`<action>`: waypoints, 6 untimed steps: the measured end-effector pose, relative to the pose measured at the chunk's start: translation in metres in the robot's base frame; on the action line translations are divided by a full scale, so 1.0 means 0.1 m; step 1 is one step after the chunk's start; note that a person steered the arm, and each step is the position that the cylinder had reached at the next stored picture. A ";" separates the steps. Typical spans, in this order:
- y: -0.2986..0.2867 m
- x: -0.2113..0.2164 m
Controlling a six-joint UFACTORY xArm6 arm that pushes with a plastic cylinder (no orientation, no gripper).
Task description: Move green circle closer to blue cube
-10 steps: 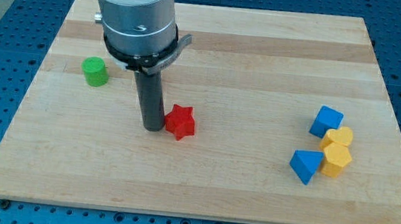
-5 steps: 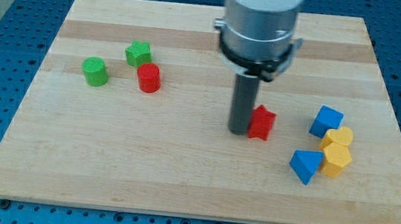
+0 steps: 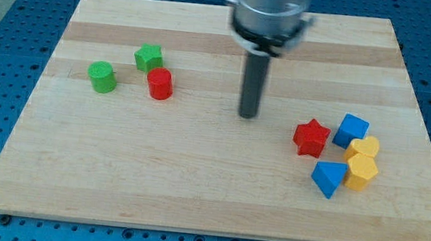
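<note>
tip (image 3: 248,114): being held mid-board, touching no block
jaws: n/a, rod only
green circle (image 3: 102,76): sitting view's left
blue cube (image 3: 351,131): sitting view's right, beside red star (image 3: 311,137)

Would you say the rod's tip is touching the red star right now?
Apart. The camera view shows my tip up and to the view's left of the red star, with a plain strip of bare board between them.

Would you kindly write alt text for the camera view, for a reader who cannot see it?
My tip rests mid-board, touching no block. The green circle, green star and red cylinder sit at the view's left; the blue cube, red star, two yellow blocks and blue triangle cluster at the right.
</note>
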State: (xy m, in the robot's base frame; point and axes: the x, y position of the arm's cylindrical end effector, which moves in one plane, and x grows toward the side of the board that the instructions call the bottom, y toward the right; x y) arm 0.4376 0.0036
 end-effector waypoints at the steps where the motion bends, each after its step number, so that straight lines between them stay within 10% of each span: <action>1: -0.61 0.12; 3: -2.34 -0.15; 4: -2.34 -0.66; 6: -2.00 -0.32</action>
State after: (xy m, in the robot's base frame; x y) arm 0.4056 -0.1967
